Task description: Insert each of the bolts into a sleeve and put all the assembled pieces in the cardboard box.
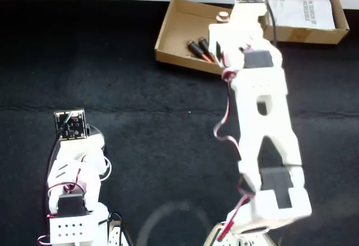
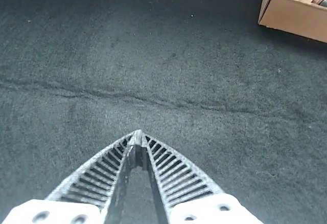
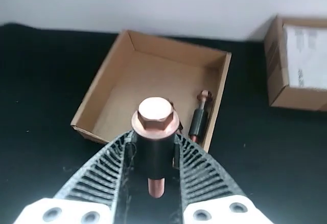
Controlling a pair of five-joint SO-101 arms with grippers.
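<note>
right wrist view: your bolt [image 3: 155, 114] sits in its black sleeve [image 3: 154, 156]. its hex head faces the camera and the copper shank tip pokes out of the sleeve's other end. the high view shows the head [image 1: 223, 16] as a round cap, so the long axis stands close to upright, head up. the right gripper [image 3: 153, 141] is parted only by the sleeve's width, with a finger pressed on each side of it. it hangs over the cardboard box [image 3: 153, 75]. two assembled pieces [image 1: 201, 48] lie flat and side by side in that box, along one wall. a second box [image 1: 305, 32] with a printed sheet stands just beside it. well apart, your left gripper [image 2: 137, 135] has its tips touching and holds nothing, above the black cloth [image 2: 168, 55].
</note>
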